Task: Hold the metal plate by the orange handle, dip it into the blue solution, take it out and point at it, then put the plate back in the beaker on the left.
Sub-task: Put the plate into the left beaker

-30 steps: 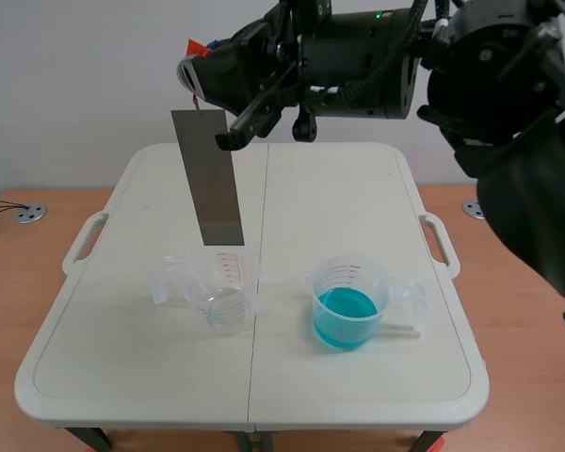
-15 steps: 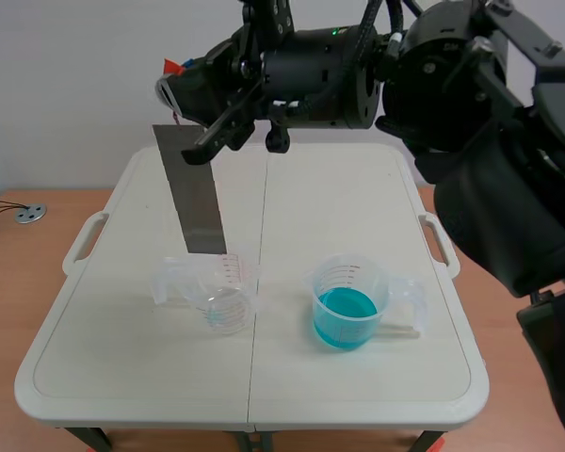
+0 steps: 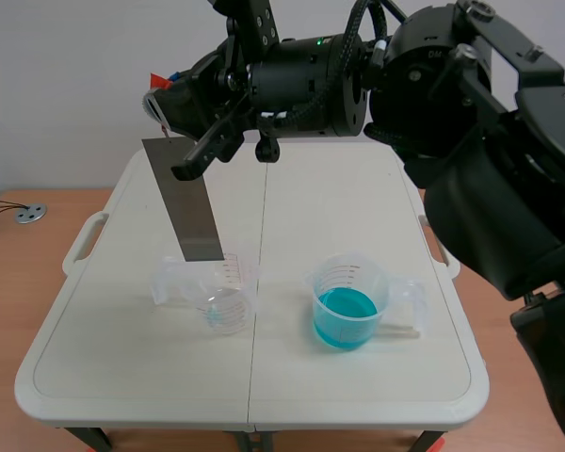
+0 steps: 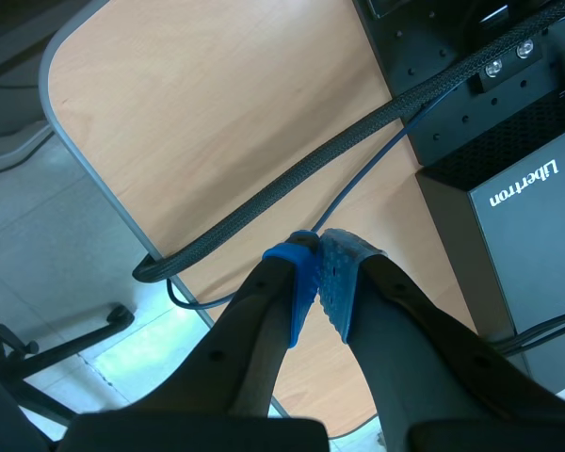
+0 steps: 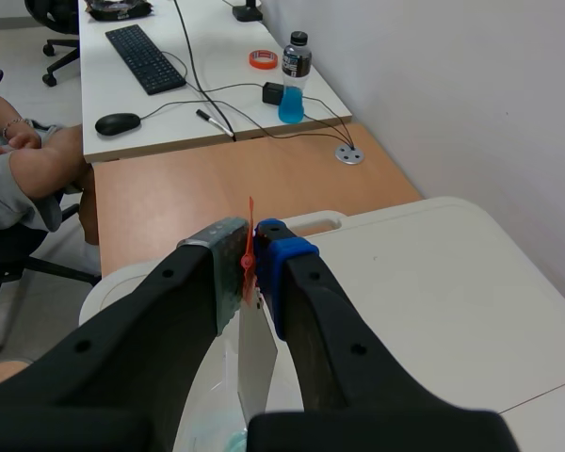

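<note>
While the right tool (image 3: 162, 98) pinches the orange handle (image 5: 249, 240) between its pads, the metal plate (image 3: 184, 202) hangs tilted below it, its lower edge right at the mouth of the clear beaker (image 3: 221, 294) on the desk (image 3: 358, 188). The beaker of blue solution (image 3: 347, 309) stands beside that, apart. The left tool (image 4: 318, 273), pads pressed together on nothing, hangs above a black cable (image 4: 292, 184).

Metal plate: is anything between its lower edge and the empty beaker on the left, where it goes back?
Nothing visible does. The flat grey metal plate hangs tilted from the right end effector, its lower edge just above the empty clear plastic beaker, whose mouth is open.
</note>
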`<state>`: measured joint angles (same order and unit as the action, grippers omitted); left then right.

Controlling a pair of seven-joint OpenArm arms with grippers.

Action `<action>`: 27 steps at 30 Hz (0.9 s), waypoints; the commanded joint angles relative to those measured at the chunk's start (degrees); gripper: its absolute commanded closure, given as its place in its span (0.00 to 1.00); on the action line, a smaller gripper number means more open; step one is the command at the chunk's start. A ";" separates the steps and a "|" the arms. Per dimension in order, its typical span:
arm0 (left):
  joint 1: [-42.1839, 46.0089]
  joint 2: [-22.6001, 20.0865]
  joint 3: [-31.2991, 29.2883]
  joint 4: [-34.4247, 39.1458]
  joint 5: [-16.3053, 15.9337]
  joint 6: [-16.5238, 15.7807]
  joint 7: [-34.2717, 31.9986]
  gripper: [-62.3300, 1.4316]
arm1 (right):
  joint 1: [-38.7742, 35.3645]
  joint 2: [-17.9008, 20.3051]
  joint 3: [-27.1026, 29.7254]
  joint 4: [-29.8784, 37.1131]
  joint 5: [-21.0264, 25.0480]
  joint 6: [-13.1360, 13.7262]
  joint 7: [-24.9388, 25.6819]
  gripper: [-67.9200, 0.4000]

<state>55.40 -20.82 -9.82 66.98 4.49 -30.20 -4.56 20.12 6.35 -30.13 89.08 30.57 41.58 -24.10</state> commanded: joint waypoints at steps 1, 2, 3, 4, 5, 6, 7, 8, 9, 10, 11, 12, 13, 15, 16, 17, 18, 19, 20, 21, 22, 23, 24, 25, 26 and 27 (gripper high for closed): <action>0.61 0.00 -0.37 0.20 -0.35 -0.37 -0.31 0.95 | 1.51 -0.35 0.44 0.42 0.66 0.00 0.83 0.98; 0.61 0.00 -0.37 0.20 -0.35 -0.37 -0.31 0.95 | 1.44 -0.35 0.44 0.42 0.63 -0.04 0.83 0.98; 0.61 0.00 -0.37 0.20 -0.35 -0.37 -0.31 0.95 | 1.36 -0.35 0.44 0.42 0.63 -0.15 0.55 0.98; 0.61 0.00 -0.37 0.20 -0.35 -0.37 -0.31 0.95 | 1.27 -0.35 0.44 0.42 0.63 -0.24 0.37 0.98; 0.61 0.00 -0.37 0.20 -0.35 -0.37 -0.31 0.95 | 1.11 -0.35 0.44 0.39 0.63 -0.28 0.24 0.98; 0.61 0.00 -0.37 0.20 -0.35 -0.37 -0.31 0.95 | 0.98 -0.35 0.44 0.37 0.63 -0.44 0.04 0.98; 0.61 0.00 -0.37 0.20 -0.35 -0.37 -0.31 0.95 | 0.87 -0.35 0.44 0.37 0.63 -0.68 -0.02 0.98; 0.61 0.00 -0.37 0.20 -0.35 -0.37 -0.31 0.95 | 0.70 -0.33 0.44 0.37 0.66 -1.18 -0.04 0.98; 0.61 0.00 -0.37 0.20 -0.35 -0.37 -0.31 0.95 | 0.48 -0.33 0.44 0.37 0.63 -1.68 -0.04 0.98; 0.61 0.00 -0.37 0.20 -0.35 -0.37 -0.31 0.95 | 0.28 -0.33 0.44 0.35 0.63 -1.73 -0.13 0.98; 0.61 0.00 -0.37 0.20 -0.35 -0.37 -0.31 0.95 | 0.13 -0.33 0.44 0.35 0.66 -1.73 -0.13 0.98; 0.61 0.00 -0.37 0.20 -0.35 -0.37 -0.31 0.95 | -0.13 -0.35 0.44 0.35 0.63 -1.73 -0.13 0.98; 0.61 0.00 -0.37 0.20 -0.35 -0.37 -0.31 0.95 | -0.22 -0.35 0.42 0.35 0.63 -1.73 -0.20 0.98; 0.61 -0.02 -0.37 0.20 -0.35 -0.37 -0.31 0.95 | -0.39 -0.35 0.42 0.31 0.63 -1.73 -0.22 0.98; 0.61 -0.02 -0.37 0.20 -0.35 -0.37 -0.31 0.95 | -0.46 -0.35 0.42 0.31 0.63 -1.73 -0.22 0.98; 0.61 -0.02 -0.37 0.20 -0.35 -0.37 -0.31 0.95 | -0.46 -0.35 0.42 0.31 0.63 -1.70 -0.24 0.98; 0.61 -0.02 -0.37 0.20 -0.35 -0.37 -0.31 0.95 | -0.46 -0.35 0.42 0.31 0.63 -1.70 -0.24 0.98; 0.61 -0.02 -0.37 0.20 -0.35 -0.37 -0.31 0.95 | -0.46 -0.35 0.42 0.31 0.61 -1.70 -0.24 0.98; 0.61 -0.02 -0.37 0.20 -0.35 -0.37 -0.31 0.95 | -0.46 -0.35 0.42 0.31 0.61 -1.70 -0.24 0.98; 0.61 -0.02 -0.37 0.20 -0.35 -0.37 -0.31 0.95 | -0.46 -0.35 0.42 0.31 0.59 -1.70 -0.24 0.98; 0.59 -0.02 -0.37 0.20 -0.35 -0.37 -0.31 0.95 | -0.46 -0.35 0.42 0.31 0.42 -1.70 -0.24 0.98; 0.59 -0.02 -0.37 0.20 -0.35 -0.37 -0.31 0.95 | -0.46 -0.35 0.42 0.28 0.26 -1.70 -0.24 0.98; 0.59 -0.02 -0.37 0.20 -0.35 -0.37 -0.31 0.95 | -0.46 -0.35 0.42 0.13 0.20 -1.70 -0.24 0.98; 0.59 -0.02 -0.37 0.20 -0.35 -0.37 -0.31 0.95 | -0.46 -0.35 0.42 -0.20 0.20 -1.70 -0.20 0.98; 0.59 -0.02 -0.37 0.20 -0.35 -0.37 -0.31 0.95 | -0.46 -0.35 0.42 -0.59 0.20 -1.70 -0.17 0.98; 0.59 -0.02 -0.37 0.20 -0.35 -0.37 -0.31 0.95 | -0.46 -0.35 0.42 -1.07 0.20 -1.70 -0.17 0.98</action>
<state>55.40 -20.82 -9.82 66.98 4.49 -30.20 -4.56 18.85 6.33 -30.11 88.55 30.20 39.86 -25.12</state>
